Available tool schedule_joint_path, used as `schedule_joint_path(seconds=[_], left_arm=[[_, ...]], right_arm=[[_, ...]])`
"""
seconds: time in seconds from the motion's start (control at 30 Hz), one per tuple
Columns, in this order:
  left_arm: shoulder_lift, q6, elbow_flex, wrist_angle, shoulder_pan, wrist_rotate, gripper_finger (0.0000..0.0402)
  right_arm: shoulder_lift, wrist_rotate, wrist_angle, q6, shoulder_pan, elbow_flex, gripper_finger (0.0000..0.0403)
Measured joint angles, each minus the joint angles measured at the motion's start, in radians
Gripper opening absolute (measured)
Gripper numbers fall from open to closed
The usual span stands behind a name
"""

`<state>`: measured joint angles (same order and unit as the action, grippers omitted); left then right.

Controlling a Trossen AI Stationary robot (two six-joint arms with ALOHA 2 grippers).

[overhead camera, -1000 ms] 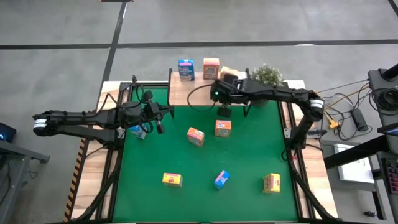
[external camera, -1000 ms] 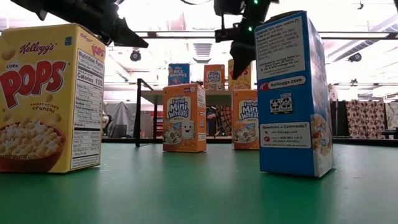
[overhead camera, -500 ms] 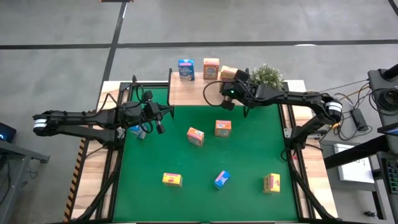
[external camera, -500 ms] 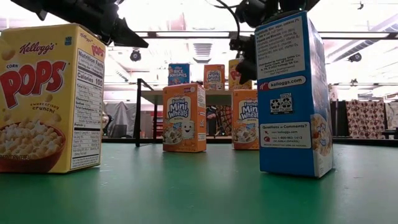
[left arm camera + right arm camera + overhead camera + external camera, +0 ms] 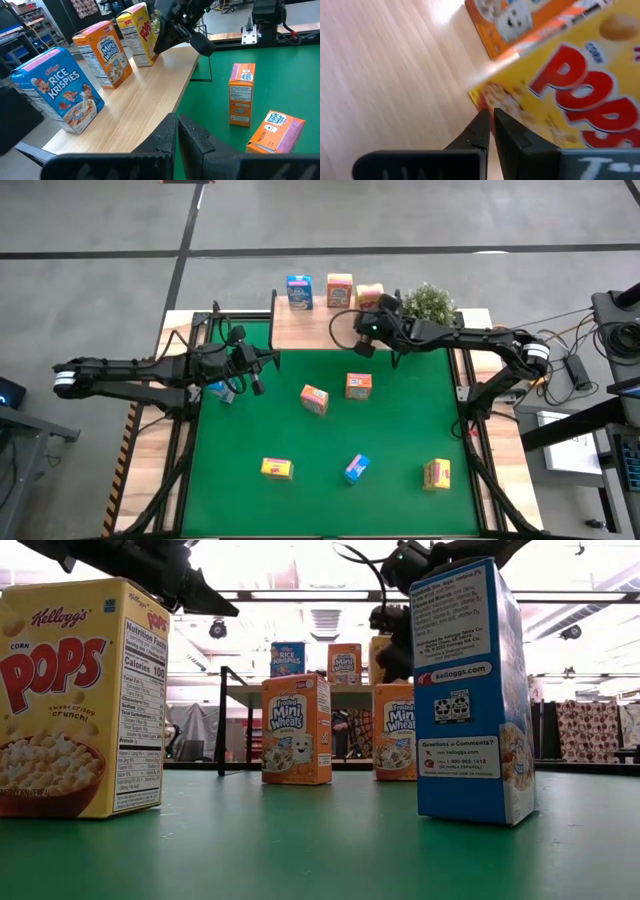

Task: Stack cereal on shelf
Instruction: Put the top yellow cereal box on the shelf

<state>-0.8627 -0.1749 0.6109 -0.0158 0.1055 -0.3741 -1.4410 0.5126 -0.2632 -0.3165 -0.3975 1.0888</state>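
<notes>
Currently right hand (image 5: 366, 340), fingers closed and empty, sits at the yellow Corn Pops box (image 5: 371, 294) on the shelf (image 5: 310, 330). Left hand (image 5: 255, 370) closed, empty, above tabletop (image 5: 330, 435). Box prob. light, thin cardboard, crushable: grip narrow sides, approx. mid-height.

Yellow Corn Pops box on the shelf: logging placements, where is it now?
In the high view the yellow Corn Pops box stands on the shelf, right of the orange box, with the potted plant on its other side.
</notes>
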Motion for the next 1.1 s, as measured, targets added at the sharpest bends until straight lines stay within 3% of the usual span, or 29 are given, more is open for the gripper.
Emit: schedule_joint_path(seconds=[0.4, 1.1], left_arm=[[0.0, -0.007, 0.0, 0.0, 0.0, 0.0, 0.0], [0.0, -0.007, 0.0, -0.001, 0.0, 0.0, 0.0]], right_arm=[[-0.001, -0.019, 0.142, 0.014, -0.024, -0.006, 0.0013], [-0.001, -0.015, 0.139, -0.05, -0.079, -0.006, 0.0013]])
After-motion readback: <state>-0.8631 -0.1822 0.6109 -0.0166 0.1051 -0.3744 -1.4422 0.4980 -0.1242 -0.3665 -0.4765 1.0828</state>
